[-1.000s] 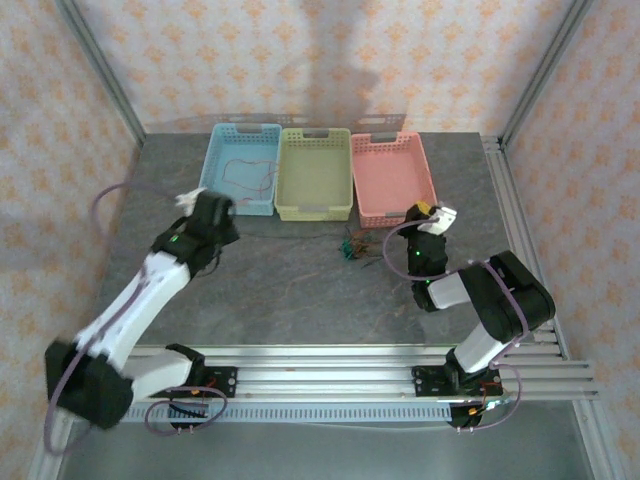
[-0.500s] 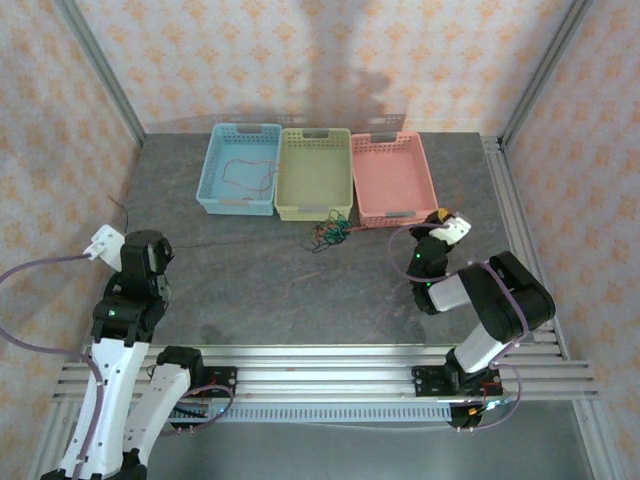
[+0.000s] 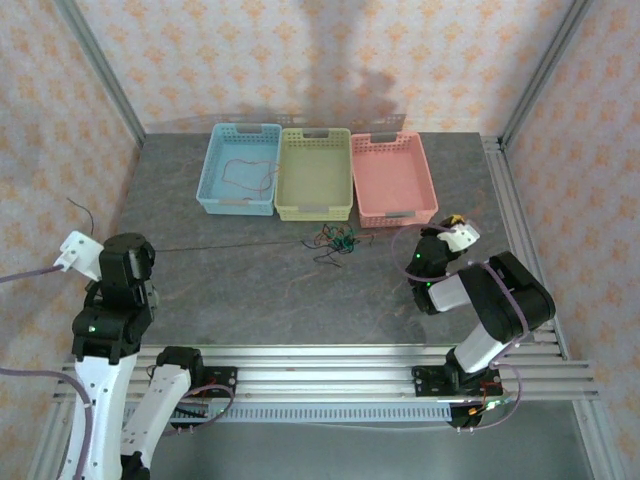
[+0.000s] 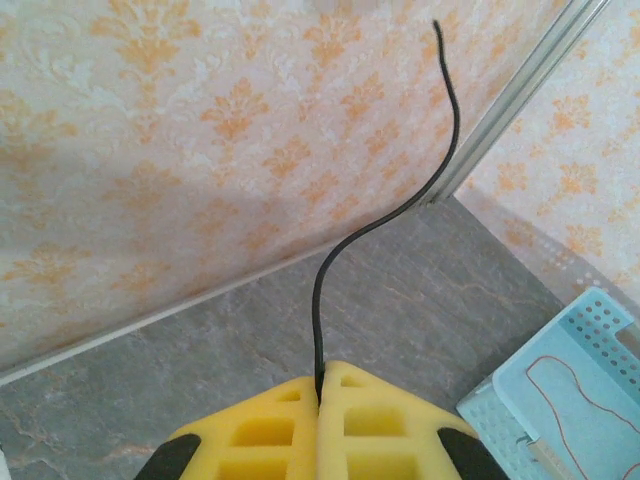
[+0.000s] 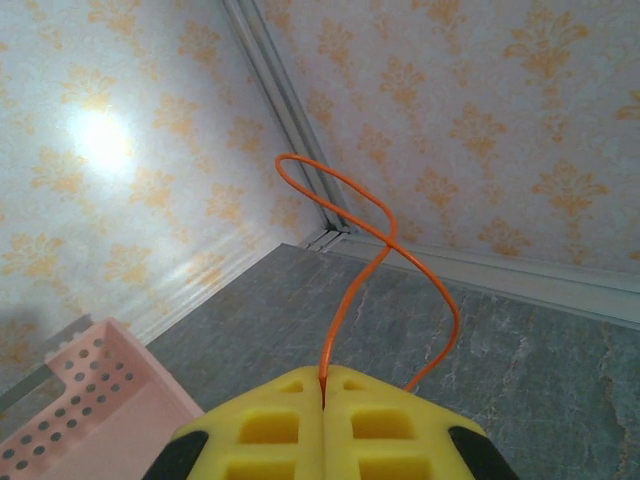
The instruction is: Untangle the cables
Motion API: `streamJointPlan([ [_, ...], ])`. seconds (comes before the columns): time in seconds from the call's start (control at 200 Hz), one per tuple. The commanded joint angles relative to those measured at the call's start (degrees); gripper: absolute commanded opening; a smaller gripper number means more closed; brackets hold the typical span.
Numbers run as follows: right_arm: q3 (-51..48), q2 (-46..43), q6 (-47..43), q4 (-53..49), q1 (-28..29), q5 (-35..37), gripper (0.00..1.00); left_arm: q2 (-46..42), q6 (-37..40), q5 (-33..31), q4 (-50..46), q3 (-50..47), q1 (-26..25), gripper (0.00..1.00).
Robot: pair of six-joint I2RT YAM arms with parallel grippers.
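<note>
Black cable (image 4: 318, 320) was pinched in the squeezed-shut jaws of the left gripper (image 4: 322, 395), orange cable (image 5: 328, 350) likewise in the right gripper (image 5: 325, 395), and the knot (image 3: 335, 240) was left on the table (image 3: 250, 290) between both sets of fingers (image 5: 270, 425) (nearer the right). Pulled harder, the knot could be cinched tighter, or a wire yanked free. Since a second earlier, the left gripper had been drawn well away from the knot.

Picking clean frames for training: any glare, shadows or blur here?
Right wrist: a bright glare spot at upper left, orange cable sharp. Left wrist: black cable crisp. Top external: a soft shadow on the back wall, no blur.
</note>
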Motion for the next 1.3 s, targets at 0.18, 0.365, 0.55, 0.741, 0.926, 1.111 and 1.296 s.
streamJointPlan([
  [0.18, 0.0, -1.0, -2.5, 1.3, -0.9, 5.0, 0.0, 3.8, 7.1, -7.7, -9.2, 13.0, 0.9, 0.0],
  [0.365, 0.4, -1.6, -5.3, 1.4, -1.8, 6.8, 0.0, 5.9, 12.7, -10.2, -11.2, 17.3, 0.9, 0.0],
  [0.55, 0.5, -1.9, -6.7, 1.4, -2.4, 6.7, 0.0, 6.4, 16.8, -13.5, -11.0, 17.4, 0.9, 0.0],
  [0.741, 0.4, -1.9, -6.4, 1.4, -2.5, 6.7, 0.0, 9.8, 16.3, -12.3, -12.4, 16.0, 1.0, 0.0],
  [0.926, 0.4, -1.8, -6.6, 1.4, -2.4, 4.6, 0.0, 12.5, 14.2, 5.1, -10.1, 11.8, 1.0, 0.0],
  [1.111, 0.4, -1.4, -5.8, 1.3, -2.4, 2.5, 0.0, 16.7, 12.1, 18.8, -10.0, 9.4, 0.9, 0.42],
  [1.296, 0.5, -1.1, -5.5, 1.3, -2.4, 1.5, 0.0, 16.7, 11.1, 22.9, -8.9, 8.0, -1.5, 0.63],
])
